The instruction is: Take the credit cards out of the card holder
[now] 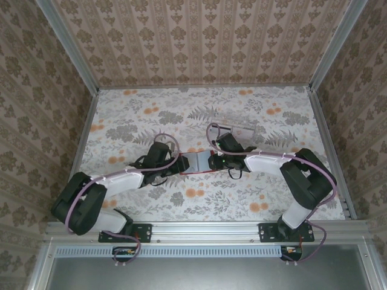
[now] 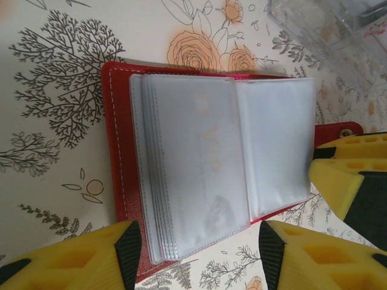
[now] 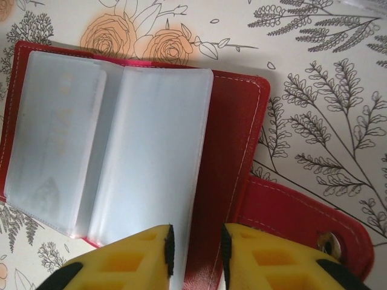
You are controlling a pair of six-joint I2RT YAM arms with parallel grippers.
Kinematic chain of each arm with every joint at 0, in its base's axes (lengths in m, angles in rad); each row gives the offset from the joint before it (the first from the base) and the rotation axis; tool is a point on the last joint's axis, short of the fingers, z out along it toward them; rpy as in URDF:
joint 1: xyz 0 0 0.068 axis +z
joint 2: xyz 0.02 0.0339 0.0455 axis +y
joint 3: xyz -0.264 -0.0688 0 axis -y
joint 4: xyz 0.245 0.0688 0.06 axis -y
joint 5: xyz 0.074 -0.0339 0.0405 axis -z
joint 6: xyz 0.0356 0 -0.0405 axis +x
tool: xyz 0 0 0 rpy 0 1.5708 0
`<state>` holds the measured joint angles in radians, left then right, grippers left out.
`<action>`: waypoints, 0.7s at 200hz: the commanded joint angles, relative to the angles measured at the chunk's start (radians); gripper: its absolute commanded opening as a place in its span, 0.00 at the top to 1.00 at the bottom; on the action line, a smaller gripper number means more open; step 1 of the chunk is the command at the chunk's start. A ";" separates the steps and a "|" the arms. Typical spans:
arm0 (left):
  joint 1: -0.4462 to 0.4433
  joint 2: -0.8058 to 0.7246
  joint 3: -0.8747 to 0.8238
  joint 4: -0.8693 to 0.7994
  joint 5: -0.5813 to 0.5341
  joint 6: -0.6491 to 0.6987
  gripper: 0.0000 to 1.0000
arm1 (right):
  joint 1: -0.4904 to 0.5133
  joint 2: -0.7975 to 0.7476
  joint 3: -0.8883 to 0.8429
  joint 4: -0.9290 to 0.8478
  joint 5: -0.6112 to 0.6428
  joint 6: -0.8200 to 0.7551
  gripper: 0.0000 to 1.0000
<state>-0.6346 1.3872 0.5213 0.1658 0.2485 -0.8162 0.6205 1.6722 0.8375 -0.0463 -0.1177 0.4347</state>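
- While the left hand [image 2: 199, 249] is hanging wide open and empty, its yellow fingers [image 2: 91, 260] are straddling the clear sleeve stack [image 2: 158, 238], probably lining up to draw a card.
- Right hand [image 3: 195, 251] is hovering nearly closed over the cover's edge, seemingly steadying it; I cannot tell whether it is gripping.
- Red folding card holder [image 2: 118, 151] is lying open on the floral-printed desk [image 2: 48, 60], with a pale plastic credit card [image 2: 199, 151] sitting inside the top sleeve.

Top cam: high behind arm bases [image 1: 130, 232], facing down. Wrist cams close, both over the red folding card holder [image 2: 118, 151].
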 commanded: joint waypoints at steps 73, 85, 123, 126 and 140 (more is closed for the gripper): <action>-0.004 0.075 0.053 0.061 0.037 0.005 0.49 | 0.025 0.061 0.029 0.004 -0.030 0.038 0.79; -0.005 0.083 0.053 0.068 0.040 0.005 0.49 | 0.028 0.063 0.032 0.002 -0.031 0.039 0.79; -0.006 0.111 0.063 0.057 0.030 0.012 0.50 | 0.030 0.064 0.036 -0.004 -0.030 0.038 0.78; -0.006 0.114 0.065 0.053 0.028 0.013 0.50 | 0.031 0.063 0.034 -0.004 -0.030 0.038 0.78; -0.007 0.120 0.066 0.047 0.023 0.015 0.50 | 0.031 0.064 0.035 -0.004 -0.030 0.038 0.78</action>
<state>-0.6346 1.4937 0.5617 0.2165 0.2699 -0.8158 0.6441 1.7187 0.8539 -0.0402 -0.1318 0.4534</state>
